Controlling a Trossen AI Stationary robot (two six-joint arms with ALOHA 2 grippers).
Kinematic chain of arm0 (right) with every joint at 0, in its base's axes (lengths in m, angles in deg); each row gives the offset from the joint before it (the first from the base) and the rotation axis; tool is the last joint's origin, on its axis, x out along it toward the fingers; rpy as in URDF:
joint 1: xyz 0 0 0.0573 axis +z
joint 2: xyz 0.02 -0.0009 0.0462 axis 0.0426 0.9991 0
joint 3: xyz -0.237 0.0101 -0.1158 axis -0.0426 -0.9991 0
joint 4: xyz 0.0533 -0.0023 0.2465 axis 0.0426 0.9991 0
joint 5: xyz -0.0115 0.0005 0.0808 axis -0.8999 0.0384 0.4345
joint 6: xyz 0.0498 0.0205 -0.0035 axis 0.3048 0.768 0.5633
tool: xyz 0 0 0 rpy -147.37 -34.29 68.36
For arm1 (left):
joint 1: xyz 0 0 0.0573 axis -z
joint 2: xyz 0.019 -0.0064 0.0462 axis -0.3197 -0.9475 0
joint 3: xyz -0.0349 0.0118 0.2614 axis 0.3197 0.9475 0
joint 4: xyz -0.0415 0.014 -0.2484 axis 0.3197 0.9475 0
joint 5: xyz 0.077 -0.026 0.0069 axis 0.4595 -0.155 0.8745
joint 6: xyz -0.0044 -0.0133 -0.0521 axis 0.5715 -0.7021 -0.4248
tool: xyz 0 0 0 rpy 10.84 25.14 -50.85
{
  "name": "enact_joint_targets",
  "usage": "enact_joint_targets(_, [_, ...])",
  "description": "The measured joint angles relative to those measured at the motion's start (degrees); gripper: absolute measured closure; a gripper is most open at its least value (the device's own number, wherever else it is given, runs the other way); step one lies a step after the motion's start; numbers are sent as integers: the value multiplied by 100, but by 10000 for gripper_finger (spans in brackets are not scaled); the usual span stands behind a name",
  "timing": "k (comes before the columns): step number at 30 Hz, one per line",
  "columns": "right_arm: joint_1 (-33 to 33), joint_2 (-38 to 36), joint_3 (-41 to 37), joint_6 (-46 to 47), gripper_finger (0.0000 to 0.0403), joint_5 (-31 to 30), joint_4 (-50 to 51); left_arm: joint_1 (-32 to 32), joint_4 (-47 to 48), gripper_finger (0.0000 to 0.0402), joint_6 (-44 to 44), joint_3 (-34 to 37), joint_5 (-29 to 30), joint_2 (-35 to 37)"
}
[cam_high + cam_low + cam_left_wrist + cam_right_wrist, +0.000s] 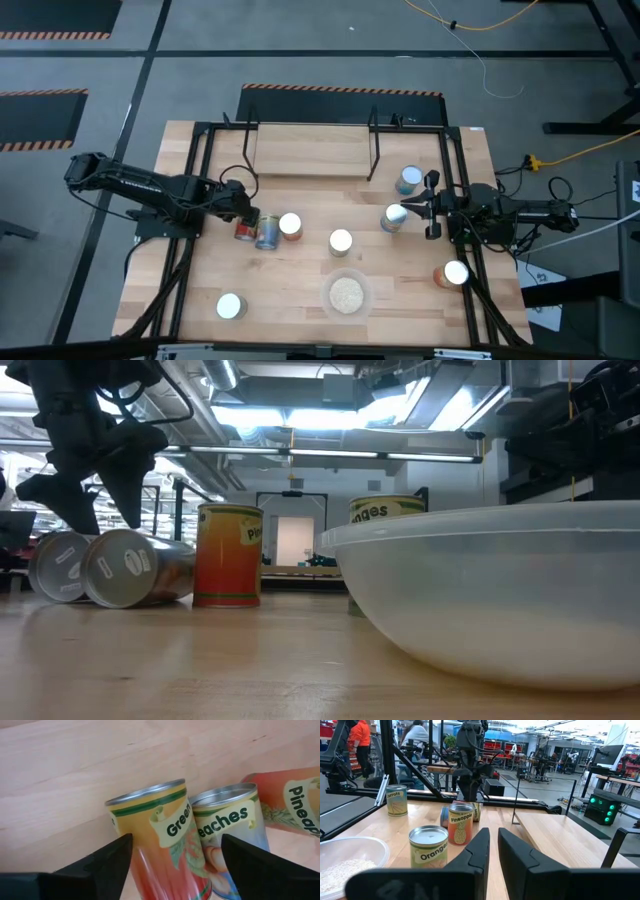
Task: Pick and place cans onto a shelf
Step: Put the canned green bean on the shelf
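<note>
Two cans lie on their sides next to each other at the table's left: one labelled Green (160, 845) and one labelled Peaches (230, 835), seen from above as a red can (245, 231) and a blue can (268, 234). My left gripper (176, 837) hangs open just above them, pointing steeply down, one finger at the Green can's outer side, the other over the Peaches can. A Pineapple can (290, 800) stands upright beside them. The shelf (310, 152) stands at the far edge. My right gripper (493, 845) waits level at the table's right, shut and with nothing in it.
Other cans stand upright: mid-table (340, 241), near left (229, 306), near right (455, 273), and two by my right gripper (393, 218) (408, 180). A clear bowl of pale grains (346, 294) sits near the front edge. Black frame rails (190, 200) run along both table sides.
</note>
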Motion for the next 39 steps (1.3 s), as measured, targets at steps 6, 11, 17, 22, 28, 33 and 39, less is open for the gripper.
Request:
enact_joint_targets(6, [2,-1,0,0,358,0,-1,0,7,68,-12,0,325,-57])
enact_joint_targets(11, [0,-2,0,0,358,0,-1,-2,22,70,-28,-2,488,-221])
enact_joint_targets(17, [1,-2,0,0,358,0,-1,-2,22,68,-37,-2,490,-548])
enact_joint_targets(22, [1,-2,0,0,358,0,-1,-2,20,70,-39,-2,463,-846])
enact_joint_targets(28, [2,-1,0,0,358,0,-1,0,-33,72,-42,-13,424,-1158])
enact_joint_targets(33, [0,-2,0,0,358,0,-1,0,-58,73,-42,-17,433,-1253])
enact_joint_targets(39, [0,-2,0,2,358,0,0,0,-56,73,-14,-15,418,-1257])
